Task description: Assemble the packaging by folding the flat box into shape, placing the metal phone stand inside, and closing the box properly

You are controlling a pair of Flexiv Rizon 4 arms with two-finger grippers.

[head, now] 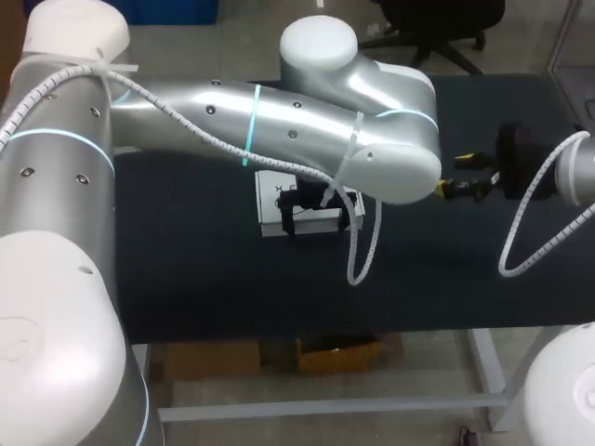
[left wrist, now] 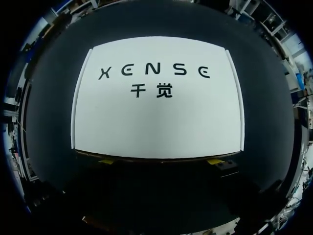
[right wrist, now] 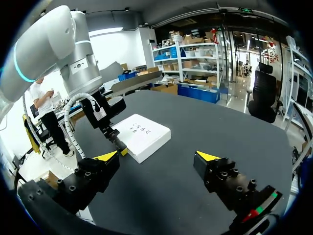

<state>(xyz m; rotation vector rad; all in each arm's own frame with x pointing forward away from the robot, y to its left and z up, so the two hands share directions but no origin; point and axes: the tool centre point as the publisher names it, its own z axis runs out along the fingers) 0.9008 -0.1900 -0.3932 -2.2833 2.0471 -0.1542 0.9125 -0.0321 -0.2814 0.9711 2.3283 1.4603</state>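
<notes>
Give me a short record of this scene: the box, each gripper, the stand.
box: white, looks closed, lying flat on the table
left gripper: open, tips spread along one edge of the box
right gripper: open, empty, above bare table, apart from the box
stand: not visible in any view

Our left arm [head: 279, 121] hides part of the white box [head: 268, 209] from the head camera. Of our left gripper [left wrist: 160, 160] the wrist view shows only two yellow slivers at the box's edge; we cannot tell whether they touch it.
</notes>
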